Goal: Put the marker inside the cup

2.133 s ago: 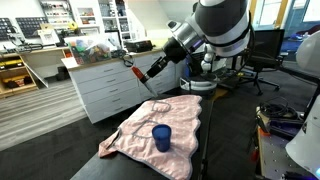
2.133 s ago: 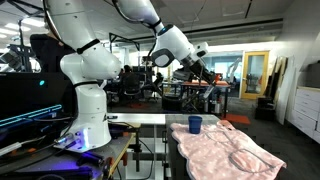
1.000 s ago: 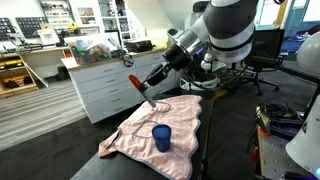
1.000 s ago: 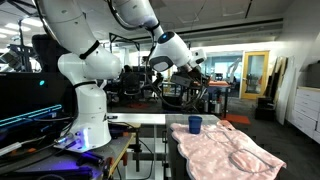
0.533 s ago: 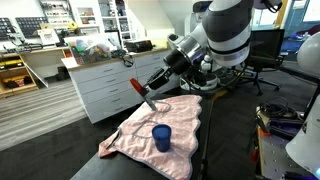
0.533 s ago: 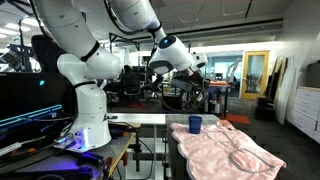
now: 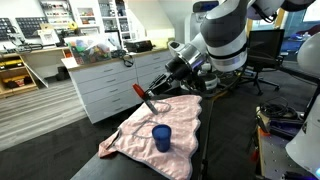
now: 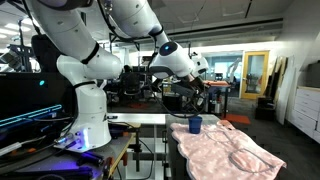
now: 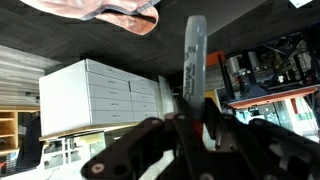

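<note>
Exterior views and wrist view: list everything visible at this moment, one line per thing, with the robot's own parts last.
cup: one, blue, upright on the cloth
marker: one, red, held in the air near the cloth's edge, apart from the cup
cloth: one, pink, spread rumpled on the table
table: one, dark, under the cloth
drawer cabinet: one, white, beyond the table, with clutter on top
arm: one, white and grey, reaching over the table
hand: one, dark, shut on the marker
</note>
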`<state>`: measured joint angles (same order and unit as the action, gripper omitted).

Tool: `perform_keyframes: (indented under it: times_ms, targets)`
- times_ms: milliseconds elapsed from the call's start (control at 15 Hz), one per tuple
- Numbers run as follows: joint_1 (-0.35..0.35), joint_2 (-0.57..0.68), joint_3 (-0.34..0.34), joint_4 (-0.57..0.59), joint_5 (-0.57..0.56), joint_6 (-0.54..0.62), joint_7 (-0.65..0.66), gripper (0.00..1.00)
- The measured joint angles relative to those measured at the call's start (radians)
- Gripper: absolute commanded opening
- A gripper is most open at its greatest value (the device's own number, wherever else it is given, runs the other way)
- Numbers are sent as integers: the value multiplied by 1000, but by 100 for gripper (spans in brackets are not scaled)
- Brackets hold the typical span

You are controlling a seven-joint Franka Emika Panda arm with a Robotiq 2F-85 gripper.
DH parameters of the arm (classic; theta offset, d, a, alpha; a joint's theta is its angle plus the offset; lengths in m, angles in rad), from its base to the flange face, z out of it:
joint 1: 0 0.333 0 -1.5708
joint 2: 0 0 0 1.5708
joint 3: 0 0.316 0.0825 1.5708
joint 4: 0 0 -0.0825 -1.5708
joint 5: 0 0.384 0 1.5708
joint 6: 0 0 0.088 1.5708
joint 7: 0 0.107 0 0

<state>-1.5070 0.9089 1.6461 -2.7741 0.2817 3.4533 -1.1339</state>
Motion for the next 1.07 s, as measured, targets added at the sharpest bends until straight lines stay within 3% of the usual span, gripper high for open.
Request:
perform_keyframes:
  times_ms: [1067]
  targets:
    - [43,88,-124,0,-8,-11,-71,7]
